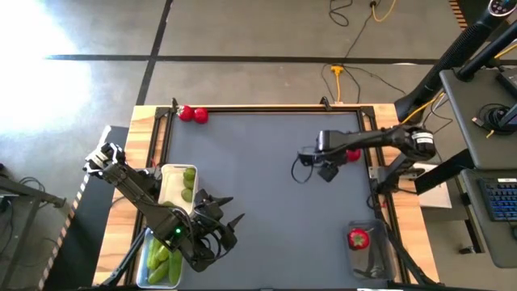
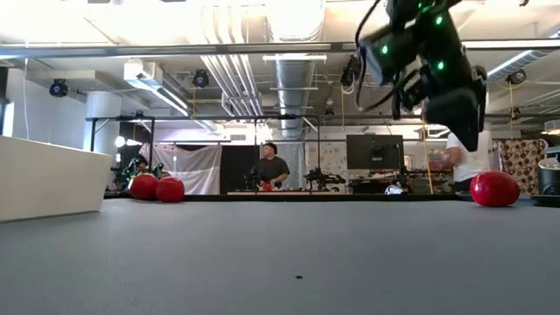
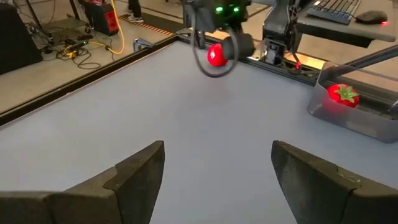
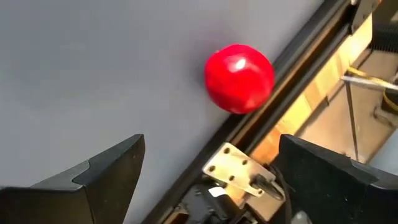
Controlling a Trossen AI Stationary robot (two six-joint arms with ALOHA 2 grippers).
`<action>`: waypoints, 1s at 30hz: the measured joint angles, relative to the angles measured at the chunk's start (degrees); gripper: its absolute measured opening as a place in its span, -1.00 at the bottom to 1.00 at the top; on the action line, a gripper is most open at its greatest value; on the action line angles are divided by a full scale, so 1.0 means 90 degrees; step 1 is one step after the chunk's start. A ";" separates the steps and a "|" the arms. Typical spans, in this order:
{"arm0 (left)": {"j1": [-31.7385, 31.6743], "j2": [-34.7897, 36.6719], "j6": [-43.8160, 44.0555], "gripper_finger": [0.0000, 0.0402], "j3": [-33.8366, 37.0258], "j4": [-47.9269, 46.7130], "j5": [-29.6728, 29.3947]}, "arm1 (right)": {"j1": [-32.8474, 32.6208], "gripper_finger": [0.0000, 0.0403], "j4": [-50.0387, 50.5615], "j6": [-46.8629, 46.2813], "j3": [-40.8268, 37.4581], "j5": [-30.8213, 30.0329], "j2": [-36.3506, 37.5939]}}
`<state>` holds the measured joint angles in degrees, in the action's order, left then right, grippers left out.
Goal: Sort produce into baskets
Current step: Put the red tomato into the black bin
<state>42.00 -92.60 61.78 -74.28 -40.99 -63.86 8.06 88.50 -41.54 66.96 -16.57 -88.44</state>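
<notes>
A round red piece of produce lies on the grey mat close to the table's right edge rail, also seen in the high view. My right gripper hovers open above and just short of it, touching nothing. Two more red pieces rest at the far left corner. A clear basket at the near right holds a red tomato. The white tray holds light-green limes, and the clear basket nearer me holds green cucumbers. My left gripper waits open beside those, raised above the mat.
The black rail and wooden border run right beside the red piece. In the low view the white tray's wall stands at the left. People and equipment show in the room beyond the table. The mat's middle is bare.
</notes>
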 joint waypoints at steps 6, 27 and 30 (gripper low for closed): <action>0.0000 -0.0002 0.0002 0.39 0.0000 0.0010 0.0000 | 0.0514 0.80 -0.0004 0.0373 -0.0197 -0.0706 0.0005; -0.0001 0.0000 0.0001 0.39 0.0000 0.0273 0.0000 | 0.2076 0.80 -0.1678 0.0789 -0.1411 0.0637 0.1239; 0.0000 -0.0001 0.0000 0.39 0.0000 0.0277 0.0000 | 0.2579 0.80 -0.2058 0.0635 -0.1689 0.0674 0.1326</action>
<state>42.00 -92.60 61.78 -74.28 -38.50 -63.86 31.27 69.97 -35.82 51.76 -10.50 -76.51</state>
